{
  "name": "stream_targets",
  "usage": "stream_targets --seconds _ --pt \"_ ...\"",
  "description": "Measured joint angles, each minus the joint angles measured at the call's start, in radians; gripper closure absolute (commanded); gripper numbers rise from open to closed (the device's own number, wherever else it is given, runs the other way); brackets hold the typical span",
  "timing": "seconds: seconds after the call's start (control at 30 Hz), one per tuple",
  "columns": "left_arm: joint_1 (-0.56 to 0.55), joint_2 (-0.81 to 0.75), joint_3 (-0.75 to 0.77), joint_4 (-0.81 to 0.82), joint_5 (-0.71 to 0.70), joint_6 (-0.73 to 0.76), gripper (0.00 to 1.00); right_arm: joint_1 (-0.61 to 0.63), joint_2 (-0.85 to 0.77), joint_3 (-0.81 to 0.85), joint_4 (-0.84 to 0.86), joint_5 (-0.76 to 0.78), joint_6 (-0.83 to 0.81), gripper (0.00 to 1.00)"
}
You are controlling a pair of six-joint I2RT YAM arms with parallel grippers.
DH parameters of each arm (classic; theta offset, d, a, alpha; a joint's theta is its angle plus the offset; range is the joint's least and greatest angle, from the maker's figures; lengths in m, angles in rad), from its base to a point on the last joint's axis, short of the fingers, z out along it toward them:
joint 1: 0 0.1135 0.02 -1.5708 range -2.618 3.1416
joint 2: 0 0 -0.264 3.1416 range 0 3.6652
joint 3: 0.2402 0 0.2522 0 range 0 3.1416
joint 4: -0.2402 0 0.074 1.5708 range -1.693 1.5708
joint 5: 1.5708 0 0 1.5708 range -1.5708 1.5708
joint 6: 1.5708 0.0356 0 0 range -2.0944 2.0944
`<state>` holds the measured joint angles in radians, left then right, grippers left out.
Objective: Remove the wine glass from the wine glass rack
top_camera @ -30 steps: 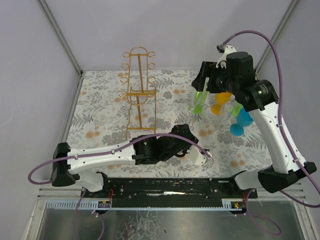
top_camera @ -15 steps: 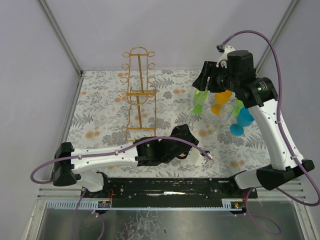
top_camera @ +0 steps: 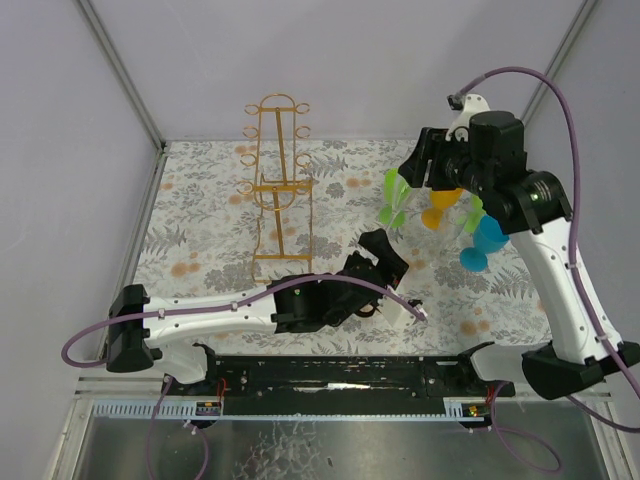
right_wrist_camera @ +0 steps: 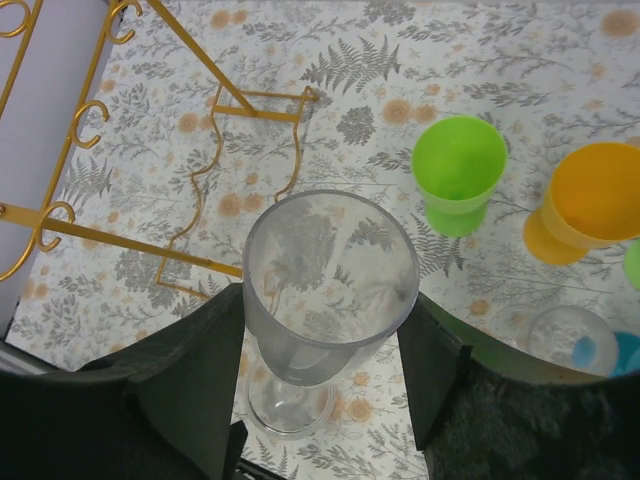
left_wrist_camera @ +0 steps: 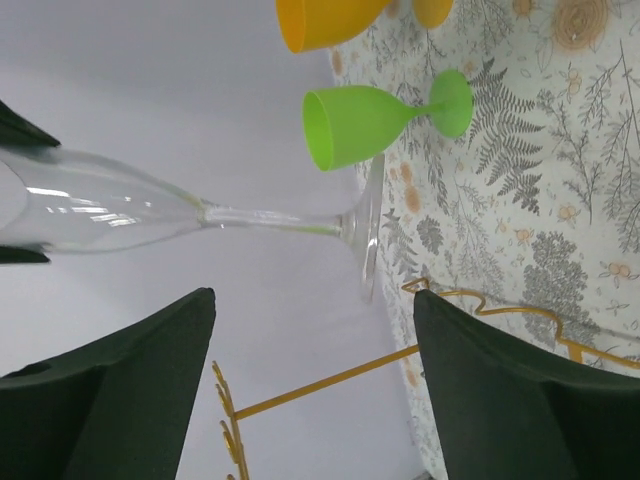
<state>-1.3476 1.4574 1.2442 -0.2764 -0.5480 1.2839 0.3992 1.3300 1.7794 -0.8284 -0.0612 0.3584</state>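
Note:
The clear wine glass is held in the air above the floral table, off the rack. My right gripper is shut on its bowl, one dark finger against each side. The left wrist view shows the same wine glass with its foot above the cloth. My left gripper is open and empty just near of the stem; from above the left gripper sits below the right gripper. The gold wine glass rack stands empty at the back left, and its wires also appear beside the glass.
A green cup and an orange cup stand right of the glass, with a blue cup and another clear glass further right. The enclosure walls rise at the back and both sides.
My left gripper has opened and let go of the wine glass. My right arm shifted a little to the right with its jaws round the bowl.

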Motion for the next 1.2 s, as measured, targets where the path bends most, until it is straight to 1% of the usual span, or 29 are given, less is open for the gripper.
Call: stream_targets --seconds 0.07,0.13,0.2,0.3,0.37,0.4,0.53,0.63,0.7,0.8,0.97,1.1,1.2 --pt "0.0 0.0 0.0 0.01 0.0 0.0 0.06 0.0 -0.047 -0.043 0.023 0.026 -0.016 0.71" --pt "0.0 0.0 0.0 0.011 0.0 0.0 0.02 0.0 -0.085 -0.083 0.053 0.052 -0.03 0.71" --pt "0.0 0.0 0.006 0.007 0.002 -0.009 0.0 0.0 -0.128 -0.14 0.104 0.082 -0.049 0.7" --pt "0.0 0.0 0.058 -0.021 0.014 -0.053 0.0 0.0 -0.176 -0.229 0.18 0.128 -0.075 0.69" --pt "0.0 0.001 0.126 -0.047 0.033 -0.1 0.0 0.0 -0.208 -0.309 0.248 0.156 -0.094 0.69" --pt "0.0 0.003 0.185 -0.076 0.05 -0.134 0.0 0.0 -0.228 -0.367 0.292 0.175 -0.103 0.69" --pt "0.003 0.01 0.418 -0.129 0.12 -0.282 0.0 0.0 -0.267 -0.511 0.402 0.216 -0.126 0.69" --pt "0.014 0.008 0.556 -0.15 0.178 -0.385 0.0 0.0 -0.285 -0.59 0.477 0.238 -0.141 0.69" --pt "0.026 0.004 0.622 -0.163 0.221 -0.455 0.0 0.0 -0.298 -0.632 0.521 0.249 -0.149 0.69" --pt "0.071 0.002 0.69 -0.198 0.29 -0.563 0.0 0.0 -0.314 -0.683 0.591 0.255 -0.156 0.69" --pt "0.218 -0.004 0.778 -0.218 0.389 -0.771 0.0 0.0 -0.325 -0.776 0.708 0.251 -0.169 0.69" --pt "0.332 -0.039 0.786 -0.219 0.437 -0.933 0.0 0.0 -0.324 -0.843 0.778 0.242 -0.179 0.69" --pt "0.408 -0.069 0.773 -0.218 0.455 -1.006 0.0 0.004 -0.319 -0.882 0.821 0.227 -0.194 0.69"
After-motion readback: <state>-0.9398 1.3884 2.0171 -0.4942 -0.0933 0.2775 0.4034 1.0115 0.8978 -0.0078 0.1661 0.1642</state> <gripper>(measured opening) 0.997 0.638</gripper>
